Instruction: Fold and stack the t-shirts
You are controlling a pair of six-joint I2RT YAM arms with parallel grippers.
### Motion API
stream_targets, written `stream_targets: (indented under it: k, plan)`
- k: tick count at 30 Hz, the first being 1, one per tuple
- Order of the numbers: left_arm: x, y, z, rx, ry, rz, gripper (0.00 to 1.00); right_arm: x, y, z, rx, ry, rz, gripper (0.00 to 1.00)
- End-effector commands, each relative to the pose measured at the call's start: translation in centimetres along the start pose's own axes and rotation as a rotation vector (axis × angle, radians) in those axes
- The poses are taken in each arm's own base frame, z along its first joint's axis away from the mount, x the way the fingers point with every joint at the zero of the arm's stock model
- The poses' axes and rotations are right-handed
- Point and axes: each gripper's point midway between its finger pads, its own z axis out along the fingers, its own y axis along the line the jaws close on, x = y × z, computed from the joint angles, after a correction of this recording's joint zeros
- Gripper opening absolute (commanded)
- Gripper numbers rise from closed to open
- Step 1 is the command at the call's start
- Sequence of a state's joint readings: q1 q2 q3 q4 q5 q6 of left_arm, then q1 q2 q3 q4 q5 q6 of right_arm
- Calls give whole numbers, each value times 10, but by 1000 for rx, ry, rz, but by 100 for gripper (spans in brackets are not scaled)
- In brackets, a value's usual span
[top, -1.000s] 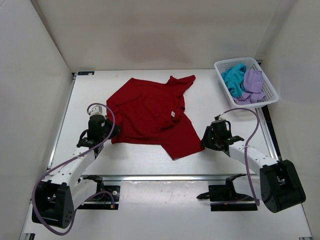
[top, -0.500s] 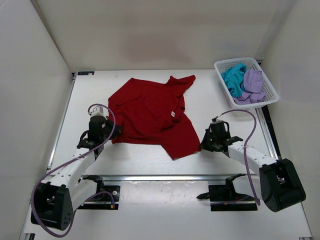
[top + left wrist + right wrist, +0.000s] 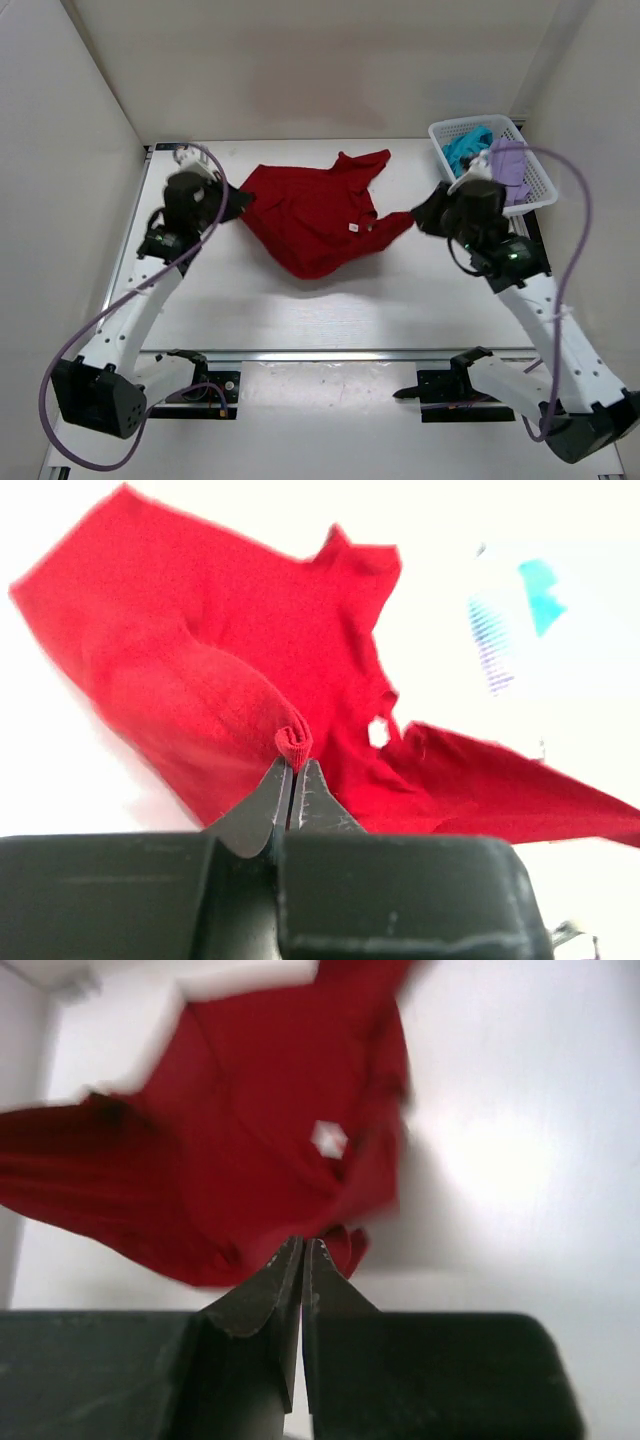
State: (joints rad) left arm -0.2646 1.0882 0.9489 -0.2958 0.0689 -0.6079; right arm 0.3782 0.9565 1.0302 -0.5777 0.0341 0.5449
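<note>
Pinching opposite edges, the left gripper (image 3: 293, 765) and right gripper (image 3: 303, 1245) hold the red t-shirt (image 3: 310, 225) sagging between them over the table (image 3: 300, 312).

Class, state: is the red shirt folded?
Not folded: the red shirt sags between the left gripper and right gripper, each shut on an edge.

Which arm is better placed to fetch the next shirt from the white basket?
Right. The right gripper hangs near the basket; the left gripper is far from it. Both pinch the red shirt.
</note>
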Motion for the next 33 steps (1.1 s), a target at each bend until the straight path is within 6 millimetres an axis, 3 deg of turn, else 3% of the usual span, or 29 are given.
stream_targets:
  k: [1, 2, 3, 4, 5, 6, 8, 9, 11, 13, 15, 16, 17, 18, 19, 20, 21, 22, 23, 25, 28, 29, 30, 32, 33]
  plan:
    - [-75, -32, -41, 86, -100, 48, 0, -89, 22, -64, 66, -226, -100, 0]
    - [-103, -45, -54, 114, -153, 54, 0, -99, 26, -68, 81, -241, -122, 1]
    - [-130, -48, -69, 119, -198, 49, 0, -126, 37, -93, 82, -303, -136, 0]
    - [-142, -43, -73, 98, -206, 41, 0, -150, 46, -112, 91, -346, -158, 0]
    - [-164, -55, -89, 115, -260, 50, 0, -176, 59, -123, 78, -388, -170, 0]
    - [-178, -61, -99, 115, -286, 46, 0, -179, 62, -116, 98, -358, -196, 0]
    - [-190, -78, -114, 163, -314, 41, 0, -224, 91, -162, 26, -483, -211, 1]
    - [-205, -73, -123, 146, -362, 31, 0, -229, 94, -152, 56, -478, -217, 0]
    - [-218, -80, -141, 162, -399, 30, 0, -249, 121, -182, 9, -602, -228, 0]
    - [-228, -86, -151, 152, -438, 32, 0, -251, 137, -185, -6, -647, -246, 0]
    - [-233, -77, -153, 95, -465, 34, 0, -249, 151, -180, -3, -660, -296, 1]
    - [-231, -79, -152, 100, -462, 43, 0, -251, 158, -174, -14, -667, -299, 0]
    - [-233, -72, -146, 73, -466, 40, 0, -255, 154, -156, -10, -648, -326, 0]
    - [-230, -61, -136, 43, -457, 29, 0, -273, 126, -136, 54, -644, -267, 0]
    - [-222, -51, -123, 20, -434, 28, 0, -261, 135, -112, -87, -541, -300, 0]
    - [-220, -42, -114, -20, -440, 21, 0, -265, 107, -84, -99, -485, -265, 0]
    - [-207, -25, -92, -58, -402, 14, 0, -257, 88, -49, -64, -424, -263, 0]
    - [-191, -8, -76, -95, -361, 4, 0, -248, 85, -24, -76, -366, -276, 0]
    - [-183, 2, -60, -124, -335, 4, 0, -245, 70, -8, -54, -324, -271, 0]
    - [-156, 39, -23, -200, -271, -15, 0, -233, 61, 43, -58, -206, -308, 0]
    - [-127, 75, 22, -268, -183, -36, 0, -227, 49, 101, -41, -113, -346, 0]
    - [-123, 63, 33, -244, -158, -19, 0, -225, 42, 119, -35, -101, -339, 0]
    - [-123, 64, 50, -252, -128, -13, 0, -230, 35, 133, -30, -103, -318, 0]
    - [-135, 62, 72, -252, -110, -25, 0, -252, 35, 136, -64, -162, -301, 0]
    - [-129, 63, 86, -249, -67, -34, 0, -273, 33, 126, -70, -226, -269, 0]
